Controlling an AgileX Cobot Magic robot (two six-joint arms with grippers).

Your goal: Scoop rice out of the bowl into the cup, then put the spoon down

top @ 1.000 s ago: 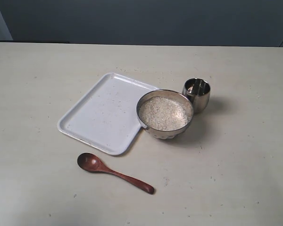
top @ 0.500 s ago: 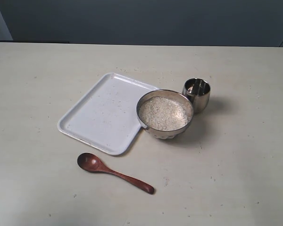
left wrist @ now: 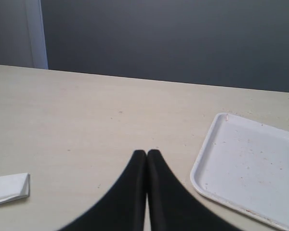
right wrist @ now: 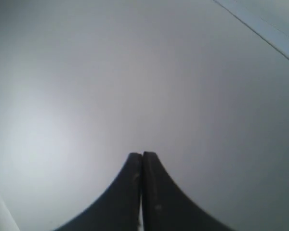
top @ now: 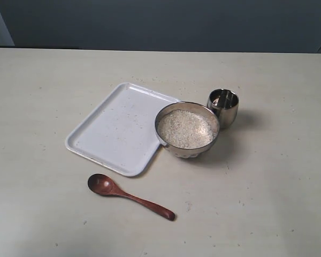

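Note:
The steel bowl point(top: 211, 143) stands mid-table, heaped with white rice point(top: 185, 129). Just behind it on the right is the small steel cup point(top: 223, 107). The dark wooden spoon point(top: 129, 196) lies flat on the table nearer the front, its oval bowl to the left and its handle running right. Neither arm appears in the exterior view. My left gripper point(left wrist: 147, 152) is shut with nothing in it, above bare table beside the tray. My right gripper point(right wrist: 142, 155) is also shut and empty, facing a plain grey surface.
An empty white tray point(top: 117, 129) point(left wrist: 250, 171) lies left of the bowl, touching it. A folded white cloth point(left wrist: 8, 188) shows in the left wrist view. The pale table point(top: 278, 187) reaches back to a dark wall.

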